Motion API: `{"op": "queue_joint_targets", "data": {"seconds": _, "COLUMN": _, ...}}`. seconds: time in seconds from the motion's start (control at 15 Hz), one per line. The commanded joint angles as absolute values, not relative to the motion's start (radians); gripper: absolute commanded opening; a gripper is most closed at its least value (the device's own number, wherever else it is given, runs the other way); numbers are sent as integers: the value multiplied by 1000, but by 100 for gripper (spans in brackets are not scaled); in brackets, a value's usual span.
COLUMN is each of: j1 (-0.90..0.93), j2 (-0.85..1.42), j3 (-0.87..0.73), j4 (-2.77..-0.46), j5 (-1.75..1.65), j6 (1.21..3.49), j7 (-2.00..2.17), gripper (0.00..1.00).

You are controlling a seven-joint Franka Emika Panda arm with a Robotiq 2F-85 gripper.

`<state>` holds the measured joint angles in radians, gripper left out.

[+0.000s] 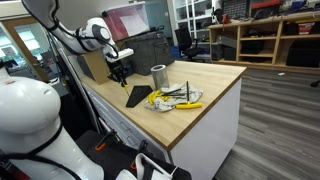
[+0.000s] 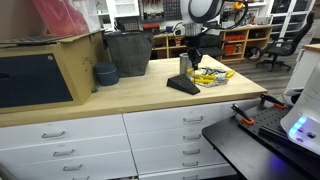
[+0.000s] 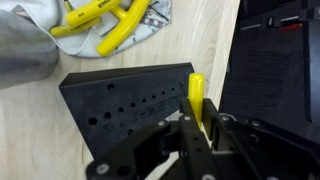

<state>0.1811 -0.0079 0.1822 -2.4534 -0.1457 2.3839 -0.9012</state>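
My gripper (image 3: 197, 112) is shut on a yellow-handled tool (image 3: 196, 95), which stands up between the fingers. It hovers just above the right end of a black wedge-shaped tool holder (image 3: 120, 100) with rows of holes. In both exterior views the gripper (image 1: 120, 68) (image 2: 193, 60) hangs over the black holder (image 1: 138, 96) (image 2: 183, 84) on the wooden worktop. A pile of yellow-handled tools (image 1: 172, 98) (image 2: 209, 76) (image 3: 105, 22) lies on a pale cloth beside the holder.
A metal cup (image 1: 158, 75) (image 3: 22, 55) stands next to the holder. A dark bin (image 2: 127, 53), a blue bowl (image 2: 105, 73) and a cardboard box (image 2: 40, 72) sit further along the worktop (image 2: 120, 95). The worktop's edge (image 3: 232, 60) runs close by the holder.
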Motion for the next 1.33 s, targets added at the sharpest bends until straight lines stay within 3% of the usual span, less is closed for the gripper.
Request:
{"op": "queue_joint_targets", "data": {"seconds": 0.0, "j1": 183, "j2": -41, "j3": 182, "j4": -2468, "j5": -122, "j6": 2353, "j7": -917, "gripper": 4}}
{"op": "queue_joint_targets", "data": {"seconds": 1.27, "j1": 188, "j2": -22, "j3": 182, "j4": -2436, "j5": -60, "j6": 2306, "j7": -907, "gripper": 4}}
